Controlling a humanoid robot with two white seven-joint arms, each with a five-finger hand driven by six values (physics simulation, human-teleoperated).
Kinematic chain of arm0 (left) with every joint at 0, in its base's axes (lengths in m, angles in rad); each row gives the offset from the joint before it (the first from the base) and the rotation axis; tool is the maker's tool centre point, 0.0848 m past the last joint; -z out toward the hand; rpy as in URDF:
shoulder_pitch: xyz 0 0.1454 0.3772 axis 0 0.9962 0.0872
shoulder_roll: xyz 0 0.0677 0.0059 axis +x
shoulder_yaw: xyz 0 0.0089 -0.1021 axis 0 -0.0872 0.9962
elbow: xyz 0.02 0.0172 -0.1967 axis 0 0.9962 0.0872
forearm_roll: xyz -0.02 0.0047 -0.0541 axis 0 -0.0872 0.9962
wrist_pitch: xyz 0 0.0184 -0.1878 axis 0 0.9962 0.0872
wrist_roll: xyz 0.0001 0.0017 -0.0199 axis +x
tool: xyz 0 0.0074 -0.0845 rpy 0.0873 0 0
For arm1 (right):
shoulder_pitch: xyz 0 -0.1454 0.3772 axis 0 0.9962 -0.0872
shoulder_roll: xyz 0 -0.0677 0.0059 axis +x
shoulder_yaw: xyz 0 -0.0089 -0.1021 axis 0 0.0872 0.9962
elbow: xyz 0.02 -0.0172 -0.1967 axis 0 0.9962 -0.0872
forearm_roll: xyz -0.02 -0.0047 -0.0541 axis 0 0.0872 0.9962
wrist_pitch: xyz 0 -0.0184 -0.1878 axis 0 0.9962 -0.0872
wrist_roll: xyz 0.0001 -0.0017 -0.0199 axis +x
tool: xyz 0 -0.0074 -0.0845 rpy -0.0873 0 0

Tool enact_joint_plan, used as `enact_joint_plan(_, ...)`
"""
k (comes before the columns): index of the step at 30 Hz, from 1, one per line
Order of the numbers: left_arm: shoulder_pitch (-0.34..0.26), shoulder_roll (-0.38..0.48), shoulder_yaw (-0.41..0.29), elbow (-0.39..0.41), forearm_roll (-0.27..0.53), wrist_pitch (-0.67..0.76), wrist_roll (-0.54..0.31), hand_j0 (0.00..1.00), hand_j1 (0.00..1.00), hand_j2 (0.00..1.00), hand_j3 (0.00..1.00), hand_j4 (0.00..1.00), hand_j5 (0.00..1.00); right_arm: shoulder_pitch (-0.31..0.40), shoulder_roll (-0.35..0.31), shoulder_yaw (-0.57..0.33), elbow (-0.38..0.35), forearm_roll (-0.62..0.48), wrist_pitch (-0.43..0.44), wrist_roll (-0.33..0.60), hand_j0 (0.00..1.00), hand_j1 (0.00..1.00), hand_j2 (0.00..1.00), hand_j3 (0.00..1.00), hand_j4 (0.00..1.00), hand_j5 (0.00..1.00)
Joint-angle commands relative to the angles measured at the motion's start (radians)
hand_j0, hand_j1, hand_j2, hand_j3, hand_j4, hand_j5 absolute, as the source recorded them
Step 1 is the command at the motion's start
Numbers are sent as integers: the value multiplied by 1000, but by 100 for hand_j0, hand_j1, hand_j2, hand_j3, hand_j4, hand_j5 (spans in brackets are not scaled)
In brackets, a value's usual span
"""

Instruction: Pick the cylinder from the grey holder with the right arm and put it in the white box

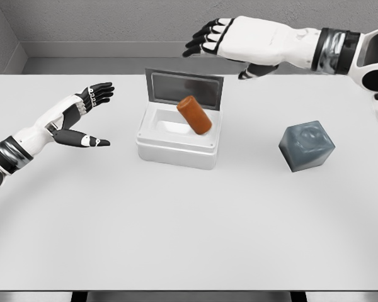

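Fingers on your right hand (223,39) are spread open and hold nothing. Look down and a little to the left of those fingers: the orange cylinder (194,115) is there, over the white box (176,148). It is tilted, with its top end toward the box lid and its low end toward the grey holder (307,146). You cannot tell if it touches the box yet. The grey holder sits on the table (189,233), below the fingers and off to the right. Your left hand (82,119) is open too, well apart from the box. Your right hand is the nearer one.
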Motion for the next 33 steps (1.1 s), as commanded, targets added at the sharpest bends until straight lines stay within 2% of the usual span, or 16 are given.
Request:
enact_joint_plan(1, 0, 0, 1, 0, 5, 0, 0, 100, 100, 100, 100, 100, 100, 0, -15, -53, -17, -19, 2, 0, 100, 100, 100, 100, 100, 100)
enact_joint_plan(4, 0, 2, 1, 0, 5, 0, 0, 100, 100, 100, 100, 100, 100, 25, -20, -104, -14, -21, 2, 0, 100, 100, 100, 100, 100, 100)
enact_joint_plan(5, 0, 0, 1, 0, 5, 0, 0, 100, 100, 100, 100, 100, 100, 28, -47, -105, -11, -21, 2, 0, 100, 100, 100, 100, 100, 100)
enact_joint_plan(8, -2, 0, 1, 0, 5, 0, 0, 100, 100, 100, 100, 100, 100, 100, -118, -133, 12, -32, 2, 0, 100, 100, 100, 100, 100, 100)
enact_joint_plan(10, -18, -11, 0, 1, 6, 0, -3, 99, 99, 99, 99, 99, 99, 178, -158, -254, 70, -32, 2, 0, 100, 100, 100, 100, 100, 100)
enact_joint_plan(13, -75, -48, 1, 7, 14, 0, -14, 99, 99, 99, 99, 99, 99, 213, -191, -377, 170, -32, 2, 0, 100, 100, 100, 100, 100, 100)
enact_joint_plan(14, -103, -66, 1, 13, 42, 0, -15, 99, 99, 99, 99, 99, 99, 232, -214, -375, 176, -32, 2, 0, 100, 100, 100, 100, 100, 100)
enact_joint_plan(16, -153, -129, 1, 75, 42, 59, -40, 99, 99, 99, 99, 99, 99, 267, -253, -337, 170, -32, 2, 0, 100, 100, 100, 100, 100, 100)
enact_joint_plan(18, -210, -213, 6, 193, 34, 87, -173, 100, 100, 100, 100, 100, 100, 272, -320, -213, 127, -32, 2, 0, 100, 100, 100, 100, 100, 100)
enact_joint_plan(19, -216, -218, 9, 210, 31, 94, -187, 100, 100, 100, 100, 100, 100, 273, -339, -173, 87, -32, 2, 0, 100, 100, 100, 100, 100, 100)
enact_joint_plan(21, -227, -222, 8, 217, 23, 99, -212, 100, 100, 100, 100, 100, 100, 290, -343, -170, 10, -32, 2, 0, 100, 100, 100, 100, 100, 100)
enact_joint_plan(22, -232, -236, 9, 217, -21, 125, -215, 100, 100, 100, 100, 100, 100, 291, -343, -170, -2, -32, 2, 0, 100, 100, 100, 100, 100, 100)
enact_joint_plan(24, -242, -244, 18, 221, -23, 171, -216, 100, 100, 100, 100, 100, 100, 304, -349, -148, -8, -32, 2, 0, 100, 100, 100, 100, 100, 100)
enact_joint_plan(27, -242, -268, 66, 277, -15, 200, -216, 100, 100, 100, 100, 100, 100, 304, -363, -153, -26, -32, 2, 0, 100, 100, 100, 100, 100, 100)
enact_joint_plan(33, -241, -278, 67, 267, -17, 193, -238, 100, 100, 100, 100, 100, 100, 305, -363, -156, -29, -33, 2, 0, 100, 100, 100, 100, 100, 100)
